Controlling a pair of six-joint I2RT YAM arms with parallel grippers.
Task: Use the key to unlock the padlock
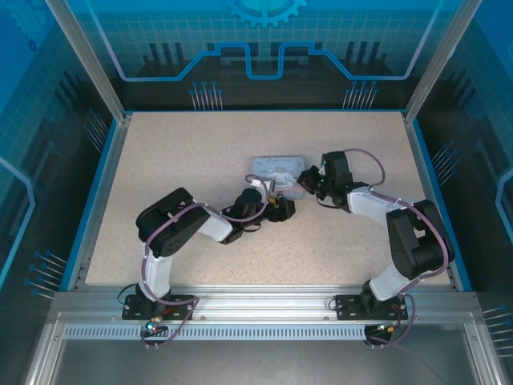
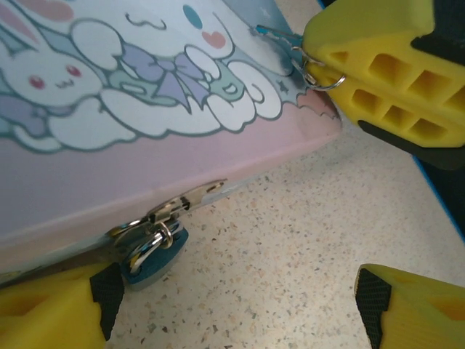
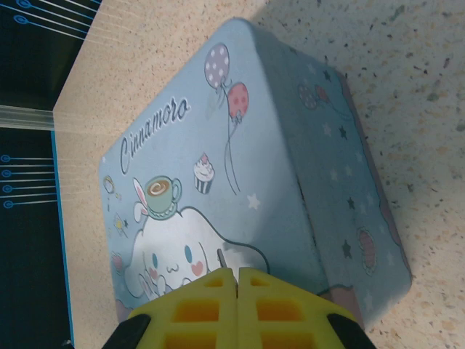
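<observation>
1. A speckled beige table is seen from above, bordered by a blue rim and enclosed by blue printed panels
2. Two black-and-white arms are bolted at the near edge. The left arm is bent inward toward the middle, and the right arm is folded and reaches in from the right
3. A pale lavender-blue rectangular tin, printed with a white long-eared cartoon character, balloons and a cupcake, is laid flat near the middle of the table, between the two wrists
4. The left pincer is placed just at the near side of the tin. Its yellow fingers are spread wide apart and nothing is gripped; bare table is seen between them
5. The right pincer is held at the right end of the tin, above one corner, with its yellow fingers pressed tightly together
6. The padlock, a tiny lock with a teal-blue body and a silvery shackle, is hung from a silver hasp on the tin's near side wall. It hangs above the table, just beside one finger of the left pincer; whether they touch cannot be told
7. The key, a thin sliver of metal on a small wire ring, is pinched in the closed right pincer. It is pointed over the tin's lid, well apart from the padlock
</observation>
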